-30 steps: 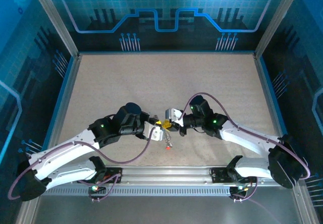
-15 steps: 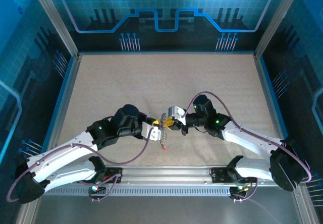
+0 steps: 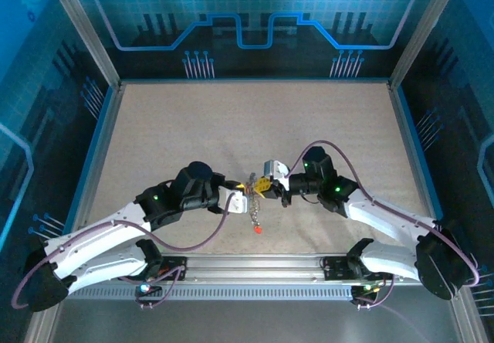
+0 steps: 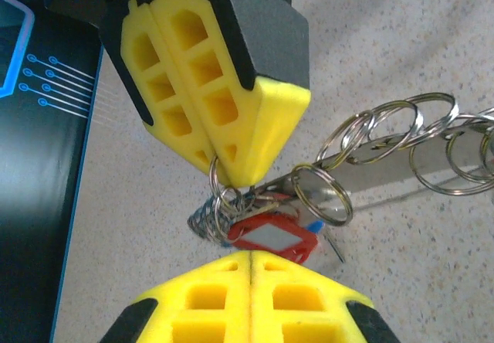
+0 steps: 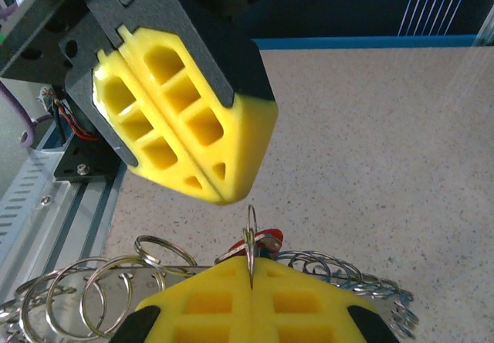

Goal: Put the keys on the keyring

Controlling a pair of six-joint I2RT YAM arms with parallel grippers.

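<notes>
My R pincer (image 5: 251, 264) is clamped on the keyring (image 5: 251, 235). It's thin grey steel wire, seen edge-on, standing upright in the seam btwn my pads (image 5: 208, 304). These are chunky yellow plastic w/ rectangular pockets & black backing. My L pincer (image 4: 251, 256) has its pads pressed flat together, the seam just a hairline. Can't see anything caught in it. The 2 tips sit nose to nose, just apart, above the near-centre of the table (image 3: 231, 127), which is beige, speckled & grainy.

The keys (image 4: 255, 227) hang in a tight clump right under my R tip & close to my L one. One red plastic head (image 4: 266, 239) is rectangular w/ rounded corners & a pale grey window. A sliver of blue (image 4: 312, 225) sits beside it. The rest is a tangle of small shiny loops, too bunched to tell apart. A short coil (image 4: 201, 219) of wire sticks out on the clump's far side.

A flat strip (image 4: 386, 174) of brushed metal runs off from the clump. It carries a row of round, glossy split rings (image 4: 323, 195), overlapping & tilted at odd angles.

From above, the clump trails from the tips toward my bases, w/ the red bit at the end
</notes>
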